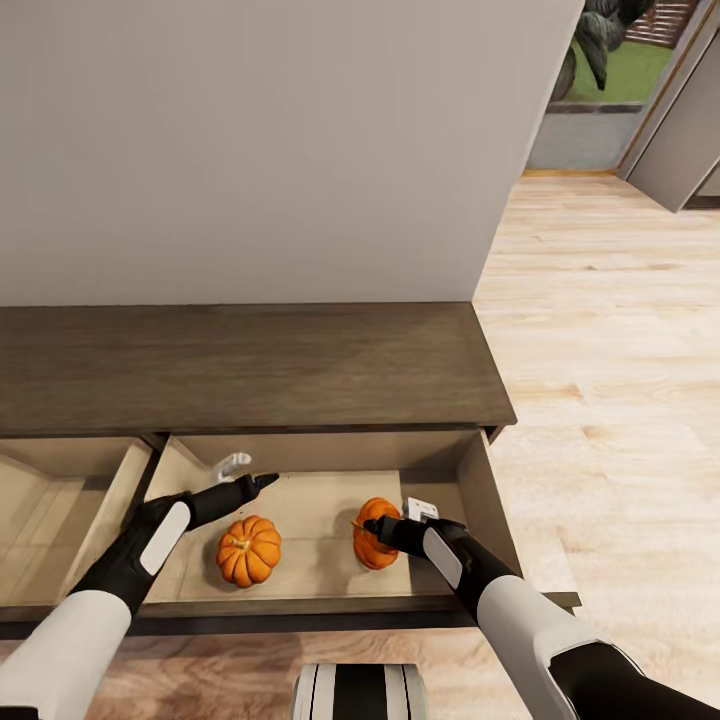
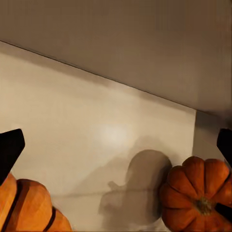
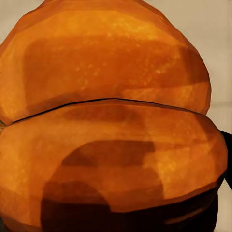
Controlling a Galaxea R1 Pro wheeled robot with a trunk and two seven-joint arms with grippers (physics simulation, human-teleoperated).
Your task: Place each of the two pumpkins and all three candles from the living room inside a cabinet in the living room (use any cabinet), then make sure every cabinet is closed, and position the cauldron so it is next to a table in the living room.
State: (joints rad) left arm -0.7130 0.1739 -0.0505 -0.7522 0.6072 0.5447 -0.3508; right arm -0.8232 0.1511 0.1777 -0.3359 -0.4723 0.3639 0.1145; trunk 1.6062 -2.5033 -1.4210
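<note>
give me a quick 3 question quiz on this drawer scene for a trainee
1. True or false: both pumpkins lie inside the open drawer.
2. Which gripper is at the right pumpkin? A) left B) right C) neither
3. Fill in: the left gripper hovers above the drawer floor, past the left pumpkin, with its fingers ____.

Key
1. True. Both sit on the pale drawer floor, apart from each other.
2. B. The right gripper is right up against that pumpkin, whose orange ribs crowd the right wrist view; whether it grips it cannot be told.
3. Open. The left wrist view shows the two dark fingertips far apart, holding nothing.
</note>
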